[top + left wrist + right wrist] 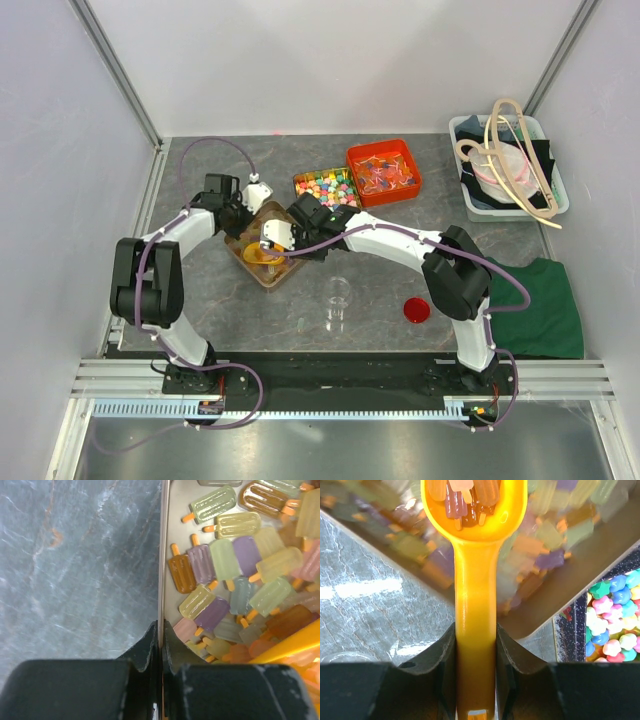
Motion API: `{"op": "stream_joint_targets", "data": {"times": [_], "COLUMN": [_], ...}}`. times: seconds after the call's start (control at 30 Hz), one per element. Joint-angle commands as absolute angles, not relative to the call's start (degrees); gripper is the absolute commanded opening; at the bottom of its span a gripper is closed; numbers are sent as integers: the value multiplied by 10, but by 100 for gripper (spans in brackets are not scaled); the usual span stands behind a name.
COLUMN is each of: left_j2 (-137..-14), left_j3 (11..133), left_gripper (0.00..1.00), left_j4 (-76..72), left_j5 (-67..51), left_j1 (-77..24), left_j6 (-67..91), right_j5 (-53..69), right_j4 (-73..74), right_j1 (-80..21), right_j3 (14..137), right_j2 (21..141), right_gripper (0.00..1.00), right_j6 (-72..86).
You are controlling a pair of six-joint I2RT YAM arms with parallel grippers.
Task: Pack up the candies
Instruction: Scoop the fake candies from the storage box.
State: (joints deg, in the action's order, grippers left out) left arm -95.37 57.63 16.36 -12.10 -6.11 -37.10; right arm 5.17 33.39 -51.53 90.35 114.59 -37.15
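Observation:
The candies (235,570) are small translucent pastel ice-lolly shapes heaped in a tan tray (240,247). My left gripper (245,212) is shut on the tray's side wall (161,555), one finger inside and one outside, seen close in the left wrist view (161,628). My right gripper (475,635) is shut on the handle of a yellow scoop (475,605). The scoop's bowl holds a few candies (465,497) and hangs over the tray's heap. From above, the right gripper (285,235) and the scoop (262,253) sit over the tray.
A clear cup (338,300) stands in front of the tray, with a red lid (416,310) to its right. Behind are a box of bright multicoloured candies (326,185) and a red tray (384,170). A grey bin (505,165) and a green cloth (535,305) lie at the right.

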Motion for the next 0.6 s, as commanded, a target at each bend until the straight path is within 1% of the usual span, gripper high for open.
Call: {"op": "stream_joint_targets", "data": {"times": [0.0, 0.23, 0.4, 0.57], "left_j2": [-975, -1011, -1022, -1022], "left_j3": [650, 693, 684, 672], "left_gripper": [2, 2, 2, 2], "left_j4": [180, 201, 200, 198], "left_j5": [-107, -104, -98, -96], "left_j1": [-58, -72, -83, -84], "left_j6": [-433, -501, -548, -552], "right_j5": [74, 80, 70, 52], "right_j4": [330, 328, 309, 290], "right_j1": [-515, -517, -516, -511], "right_j3": [920, 927, 924, 923], "right_j2": [1122, 1127, 1126, 1123], "right_gripper": [0, 0, 0, 0], "right_j6": [-384, -381, -370, -357]}}
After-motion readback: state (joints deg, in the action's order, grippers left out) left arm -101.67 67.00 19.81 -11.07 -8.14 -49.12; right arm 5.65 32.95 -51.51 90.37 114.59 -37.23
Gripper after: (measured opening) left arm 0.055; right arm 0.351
